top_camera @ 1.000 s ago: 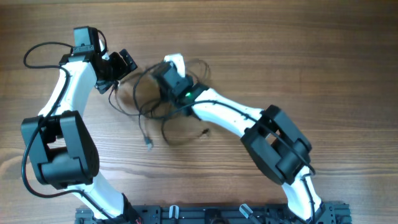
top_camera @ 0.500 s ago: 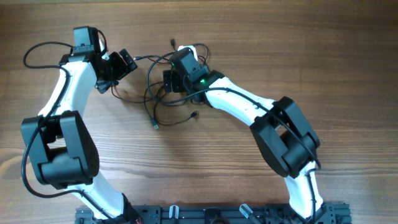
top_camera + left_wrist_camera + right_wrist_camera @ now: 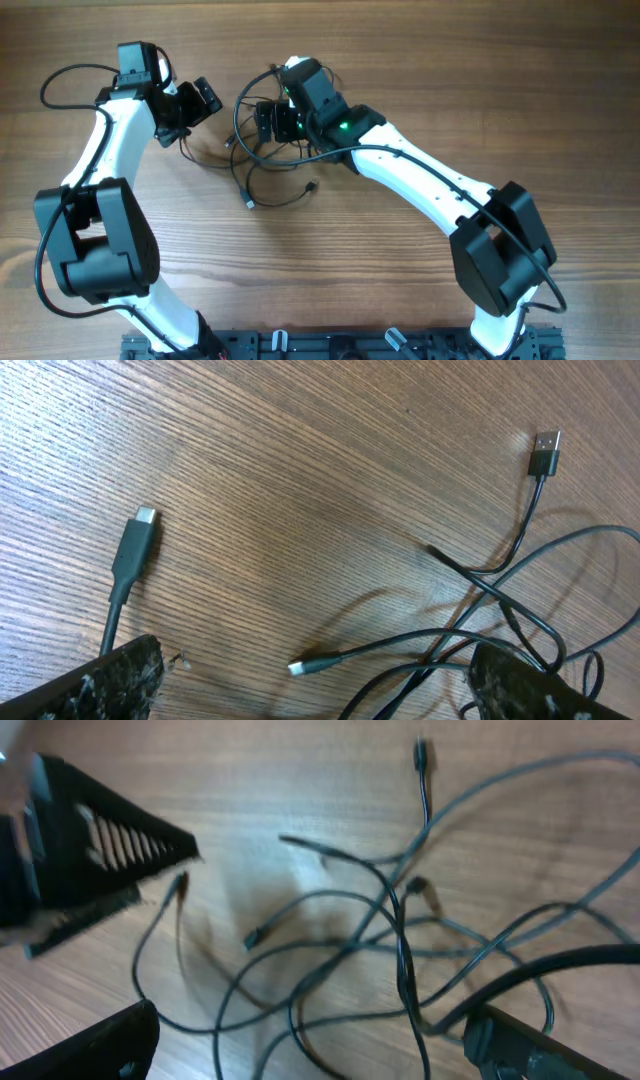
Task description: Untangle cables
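The cables (image 3: 262,160) are thin black wires looped in a loose bunch on the wooden table, between my two grippers. In the left wrist view several plug tips show: one (image 3: 140,530) at the left, a USB plug (image 3: 543,450) at the far right, and a small silvery tip (image 3: 300,666). My left gripper (image 3: 205,97) (image 3: 320,695) is open, and wires run past its right finger (image 3: 530,685). My right gripper (image 3: 268,122) (image 3: 310,1055) hangs open over the tangle (image 3: 400,950), with loops lying on the table well below its fingers.
The left gripper's black body (image 3: 80,850) shows at the upper left of the right wrist view. Loose plug ends (image 3: 248,203) (image 3: 313,187) trail toward the near side. The arm bases stand at the table's front edge (image 3: 330,345).
My right gripper has gone from shut to open and let go of the wires. Its arm swung out to the right, and the bunch shifted toward the far side. The left arm stayed still.
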